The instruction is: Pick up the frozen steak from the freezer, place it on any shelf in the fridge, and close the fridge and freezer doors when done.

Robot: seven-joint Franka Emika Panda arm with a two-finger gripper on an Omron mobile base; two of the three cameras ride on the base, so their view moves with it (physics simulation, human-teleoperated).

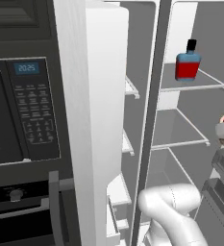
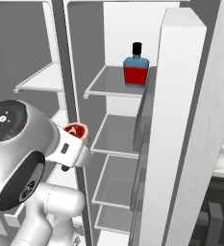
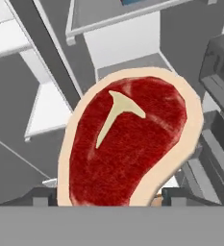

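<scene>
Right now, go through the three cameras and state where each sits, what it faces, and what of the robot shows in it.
Left base view: behind the arm, left side, facing the open white fridge and freezer compartments past the black microwave; white arm elbow at the bottom.
Right base view: behind, right side, facing the glass fridge shelves; arm and gripper at left.
Hand view: looks along the gripper at the red T-bone steak it holds.
Both base views share the blue, red-labelled bottle.

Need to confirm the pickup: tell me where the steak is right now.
The steak is held in the gripper, in front of the open fridge's shelves, below the shelf with the blue bottle.
</scene>
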